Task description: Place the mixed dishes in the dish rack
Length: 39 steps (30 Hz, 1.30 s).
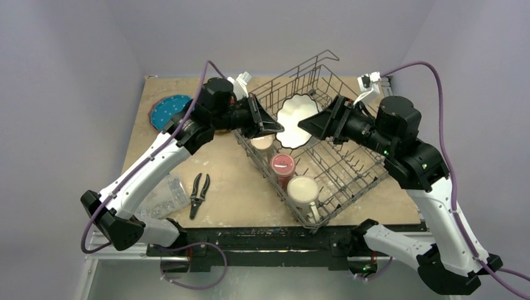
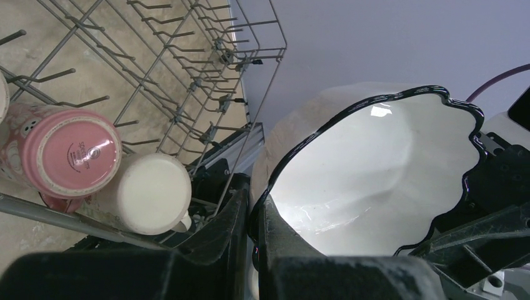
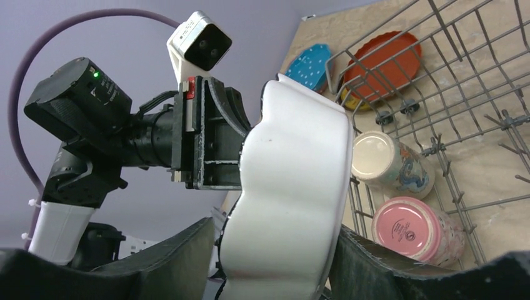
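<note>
**Bowl roughly upright above the rack, between both tools**

Glazed white ware with a wavy, dark-lined rim, the bowl [image 1: 294,122] looks stiff, slick and easy to chip. It is probably fairly light, but a knock against wire or a drop would likely crack it. The thin rim is the natural place to pinch, though a poor one for steadying. A hold across the body, from rim to base, should resist twisting better on such a smooth surface.

It is held roughly upright in the air over the far half of the rack [image 1: 347,164], touching no wire that I can see. Its hollow tilts toward the left arm. Three mugs [image 1: 282,165] lie in the near row below it.

The left tool [image 2: 253,212] is clamped narrow on the rim, one finger inside the hollow and one behind.

The right tool [image 3: 278,250] comes from the opposite side and straddles the bowl's body at a middling width. No gap shows at either finger, but I cannot tell whether the fingers bear on it.
</note>
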{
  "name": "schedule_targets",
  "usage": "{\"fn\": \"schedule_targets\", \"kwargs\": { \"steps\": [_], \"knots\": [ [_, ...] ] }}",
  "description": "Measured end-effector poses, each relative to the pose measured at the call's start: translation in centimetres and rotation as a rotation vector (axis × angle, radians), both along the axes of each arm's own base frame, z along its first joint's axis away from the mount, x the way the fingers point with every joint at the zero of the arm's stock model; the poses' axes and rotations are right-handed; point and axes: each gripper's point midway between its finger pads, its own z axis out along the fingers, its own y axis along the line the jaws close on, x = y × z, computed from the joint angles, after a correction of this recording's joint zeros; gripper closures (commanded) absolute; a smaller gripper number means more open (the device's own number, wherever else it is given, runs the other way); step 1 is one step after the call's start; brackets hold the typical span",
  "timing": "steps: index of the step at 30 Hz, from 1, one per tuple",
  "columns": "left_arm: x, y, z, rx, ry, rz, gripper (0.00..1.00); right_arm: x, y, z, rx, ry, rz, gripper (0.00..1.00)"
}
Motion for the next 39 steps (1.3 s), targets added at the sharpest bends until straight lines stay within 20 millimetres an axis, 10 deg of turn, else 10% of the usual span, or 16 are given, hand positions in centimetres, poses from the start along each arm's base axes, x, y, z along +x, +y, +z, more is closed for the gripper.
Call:
{"fn": "schedule_targets", "kwargs": {
  "steps": [6,10,14,24,32,39],
  "knots": [
    [0.3,-0.6,0.3,-0.009,-0.001,-0.012,1.00,0.5,-0.8,-0.4,-0.013,0.014,-0.060,0.60],
    [0.9,-0.9,-0.3,0.012,0.001,-0.004,1.00,1.1,-1.2,-1.6,-0.029,0.093,-0.118,1.00],
    [1.3,-1.1,-1.4,0.050,0.030,0.000,0.98,1.9,-1.7,-3.2,-0.076,0.169,-0.178,1.00],
    [1.3,-2.6,-1.8,0.077,0.040,-0.034,0.17,0.8,-4.9,-7.6,-0.192,0.351,-0.336,1.00],
    [0.5,-2.7,0.3,0.168,-0.214,-0.106,0.15,-0.7,-9.3,-10.9,-0.377,0.497,-0.517,1.00],
    [-7.8,-7.4,1.5,0.227,-0.766,-0.468,0.23,-1.4,-10.6,-11.6,-0.413,0.539,-0.579,1.00]
  ]
}}
